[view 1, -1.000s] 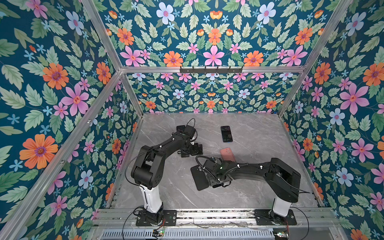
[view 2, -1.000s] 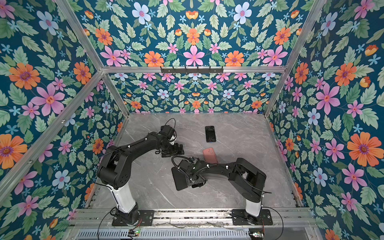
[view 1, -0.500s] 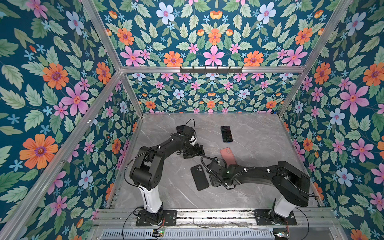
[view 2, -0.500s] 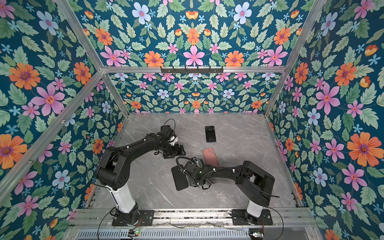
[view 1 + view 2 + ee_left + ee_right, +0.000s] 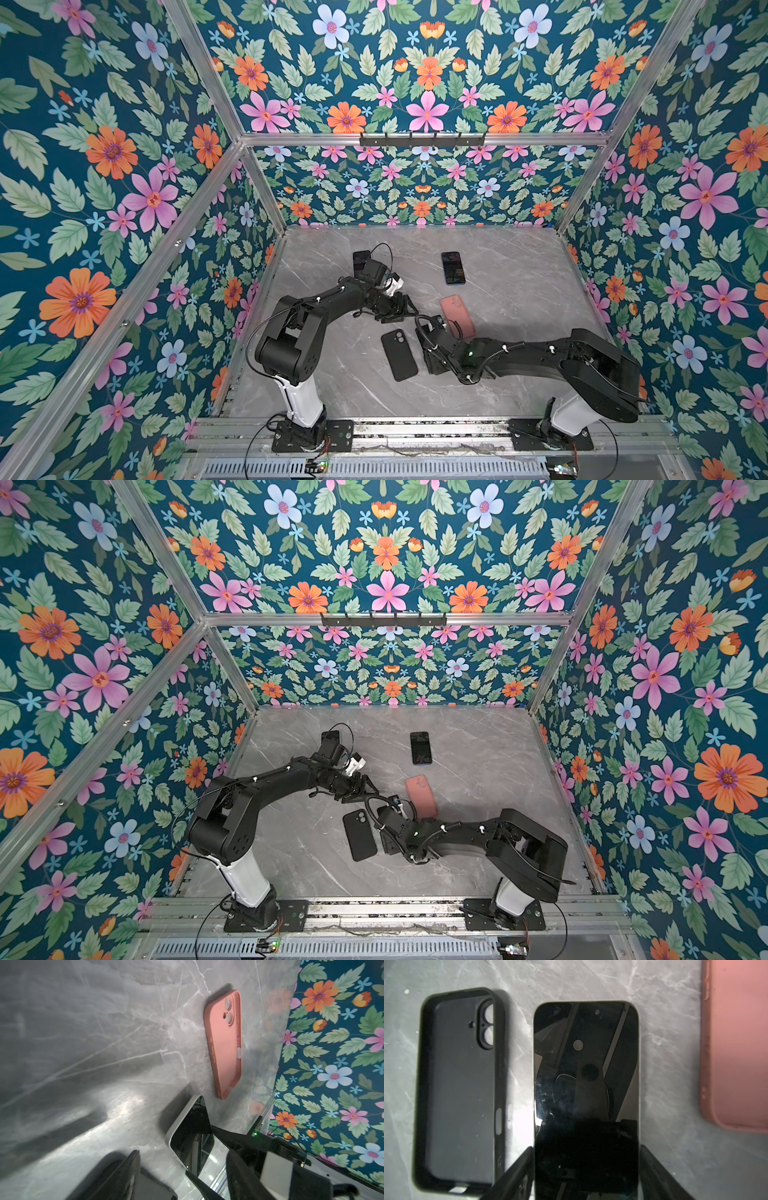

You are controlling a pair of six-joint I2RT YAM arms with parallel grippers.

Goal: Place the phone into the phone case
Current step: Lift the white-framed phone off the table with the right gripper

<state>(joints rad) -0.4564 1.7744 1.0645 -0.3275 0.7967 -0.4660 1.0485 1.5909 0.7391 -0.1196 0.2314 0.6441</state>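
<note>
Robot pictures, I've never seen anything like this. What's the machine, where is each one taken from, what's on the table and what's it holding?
A left arm and a right arm, both robots, stand bolted to a grey table inside flowery walls. Two pictures look down from one camera head overhead; the other two come from cameras on the arms' wrists. The right gripper pinches a phone by its sides. On the table lie a black case right beside it, a pink case, and farther back a second phone. The left gripper hangs open, holding nothing.
</note>
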